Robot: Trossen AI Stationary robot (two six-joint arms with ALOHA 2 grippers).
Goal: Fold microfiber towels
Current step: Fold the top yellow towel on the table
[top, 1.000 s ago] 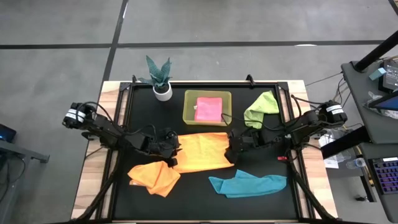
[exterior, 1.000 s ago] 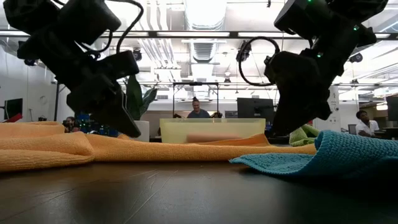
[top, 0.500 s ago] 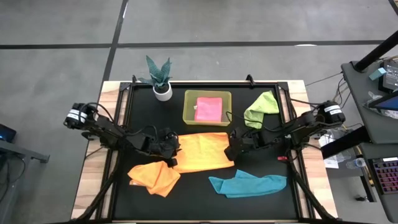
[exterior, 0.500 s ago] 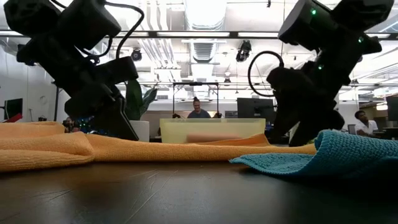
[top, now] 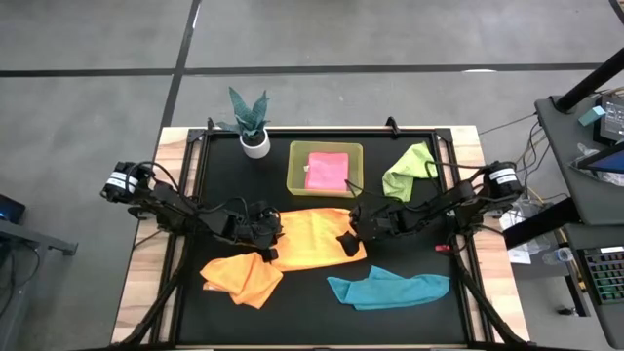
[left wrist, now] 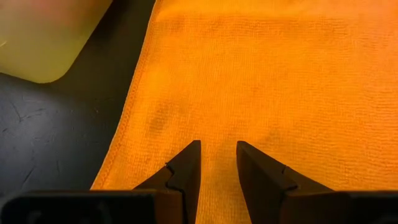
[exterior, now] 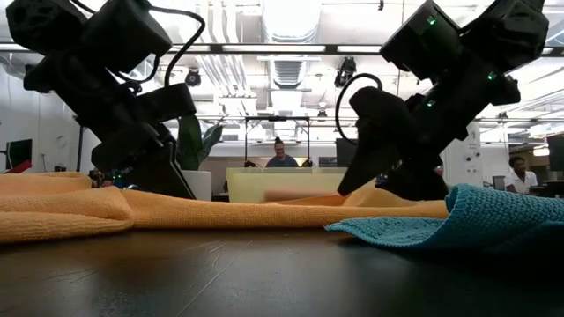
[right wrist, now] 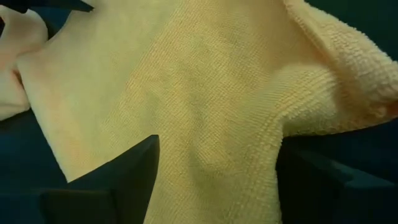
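Since the earlier frame your right gripper (top: 348,240) has slid toward 9 o'clock over the flat orange towel (top: 312,237), fingers released, while the left gripper (top: 274,232) is over the opposite edge, its fingers narrowly parted, so next grasp that edge for the fold.

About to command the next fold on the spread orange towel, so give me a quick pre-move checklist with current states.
1. Spread orange towel lies flat mid-table: ok, though one corner by the right gripper is humped.
2. Left gripper at the towel's left edge, fingers narrowly parted over the cloth: grip cannot tell.
3. Right gripper's fingers wide apart over the cloth, nothing pinched: not ok for lifting.
4. Crumpled orange towel overlaps the fold area: cannot tell.
5. Teal towel lies apart from it: ok.
6. Bin holds the pink towel: ok.
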